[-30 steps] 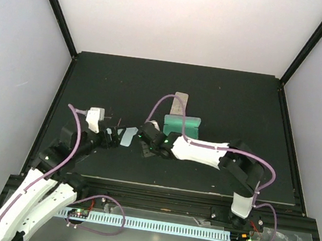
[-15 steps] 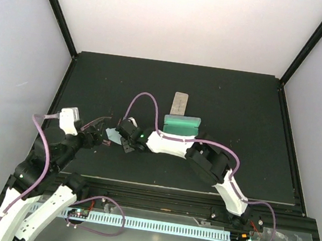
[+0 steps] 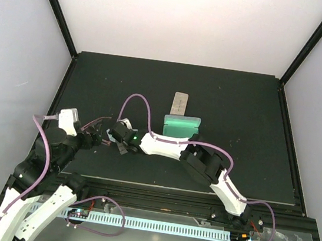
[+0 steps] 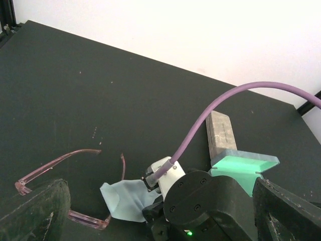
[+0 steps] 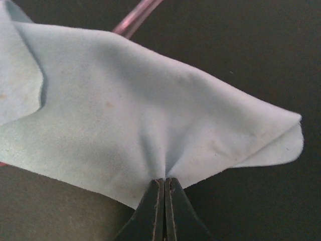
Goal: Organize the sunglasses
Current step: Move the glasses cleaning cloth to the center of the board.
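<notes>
The right fingers (image 5: 155,211) are clenched tight on the hem of a light blue cloth (image 5: 150,115). The fabric puckers into a gather right where the two tips meet and fans out flat from there, one corner folded over. A pink bar of the sunglasses (image 4: 35,175) pokes out past the cloth's far edge, so cloth and frame are at least touching, though I cannot tell how much of the frame is covered. This thin reddish-pink pair lies on the dark worktop (image 3: 229,100) with its temples swung open. It is well to the left of the green case (image 3: 182,125) and a little nearer the arms than the case is. The left fingers (image 4: 37,211) are spread as wide as they go and grasp nothing. One hangs just over the front of the pink frame and the other is off toward the green case, with the right arm's wrist sitting between them. The green case lies open, its pale mint inside facing up. A beige-grey oblong case (image 3: 179,103) sits right against the green case's far side, pointing away from the arms. The right arm reaches across in front of the green case to get to the cloth, its purple cable (image 4: 235,98) arching above it. I can't pick out the black pair from here.
</notes>
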Controlling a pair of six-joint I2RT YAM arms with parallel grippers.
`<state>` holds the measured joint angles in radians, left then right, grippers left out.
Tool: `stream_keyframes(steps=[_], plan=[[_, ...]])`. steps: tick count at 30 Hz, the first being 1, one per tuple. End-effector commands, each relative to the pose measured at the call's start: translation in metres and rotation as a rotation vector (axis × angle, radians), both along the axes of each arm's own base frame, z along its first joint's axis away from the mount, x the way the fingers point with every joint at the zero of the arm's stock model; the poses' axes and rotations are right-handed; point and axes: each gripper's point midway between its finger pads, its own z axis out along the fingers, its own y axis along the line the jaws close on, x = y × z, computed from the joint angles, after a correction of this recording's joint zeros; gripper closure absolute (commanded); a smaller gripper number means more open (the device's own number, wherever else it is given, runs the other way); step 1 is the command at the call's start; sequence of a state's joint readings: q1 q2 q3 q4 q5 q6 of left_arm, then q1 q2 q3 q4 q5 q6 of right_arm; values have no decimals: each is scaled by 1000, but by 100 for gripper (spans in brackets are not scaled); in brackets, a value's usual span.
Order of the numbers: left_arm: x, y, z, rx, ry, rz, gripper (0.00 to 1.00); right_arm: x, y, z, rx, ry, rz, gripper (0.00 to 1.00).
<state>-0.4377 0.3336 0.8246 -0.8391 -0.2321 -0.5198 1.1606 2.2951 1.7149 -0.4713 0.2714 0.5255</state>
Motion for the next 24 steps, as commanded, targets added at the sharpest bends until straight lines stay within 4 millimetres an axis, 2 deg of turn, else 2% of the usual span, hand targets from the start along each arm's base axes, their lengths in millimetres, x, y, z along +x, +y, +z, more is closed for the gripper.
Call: stream_keyframes(steps=[1, 4, 8, 16, 18, 21, 24], plan=[[1, -1, -1, -8, 20, 1, 1, -1, -26, 7, -45, -21, -52, 99], [3, -10, -8, -25, 40, -34, 1, -6, -35, 30, 0, -38, -53, 99], [9, -35, -28, -52, 77, -147, 1, -22, -62, 41, 14, -18, -37, 99], [13, -110, -75, -190, 192, -499, 2, -62, -144, 17, -43, 70, -97, 99], [13, -122, -89, -226, 239, -546, 5, -71, -160, 14, -36, 93, -121, 99], [15, -134, -113, -257, 318, -567, 11, -81, -176, 14, -7, 122, -157, 99], [16, -144, -142, -271, 413, -555, 18, -87, -182, 12, 25, 145, -182, 99]])
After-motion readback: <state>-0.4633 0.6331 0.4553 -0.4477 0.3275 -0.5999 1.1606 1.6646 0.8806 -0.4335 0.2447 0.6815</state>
